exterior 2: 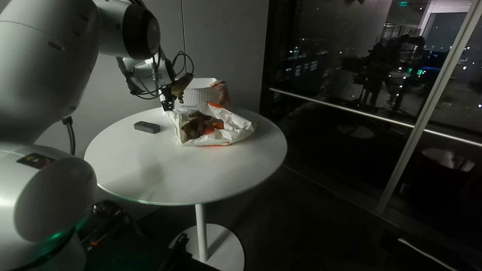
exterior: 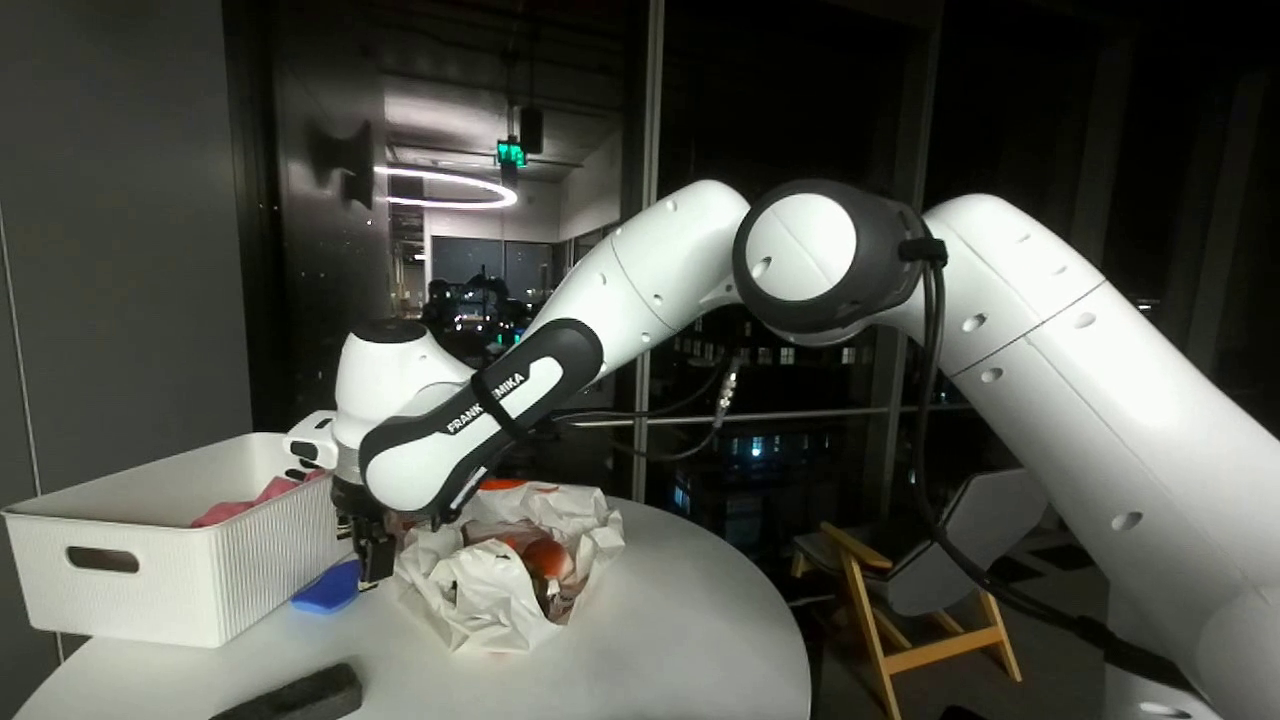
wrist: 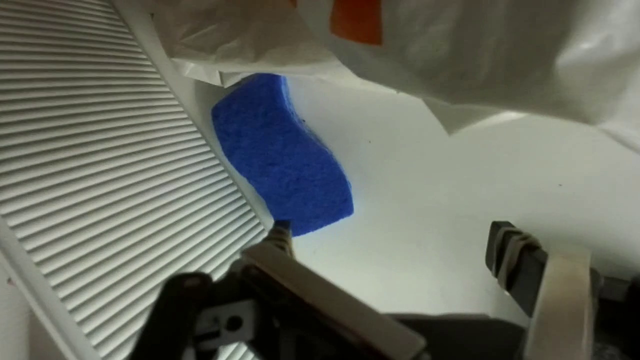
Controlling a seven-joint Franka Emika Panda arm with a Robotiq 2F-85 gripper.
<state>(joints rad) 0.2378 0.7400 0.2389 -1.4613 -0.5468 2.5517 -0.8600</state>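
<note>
Beside the ribbed white plastic basket [wrist: 125, 165], a wavy blue sponge [wrist: 285, 160] — likely light, soft; best pinched mid-length; black gripper [wrist: 391, 227] spread, empty.

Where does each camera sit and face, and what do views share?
Exterior view: side-on to the arm, mostly in frame; faces the table and dark windows.
Exterior view: beside the arm's lower links, large at left; looks down across the table.
Wrist view: on the wrist, facing down past the open claw at the blue piece.
Both exterior views share table, white bin, bag.
</note>
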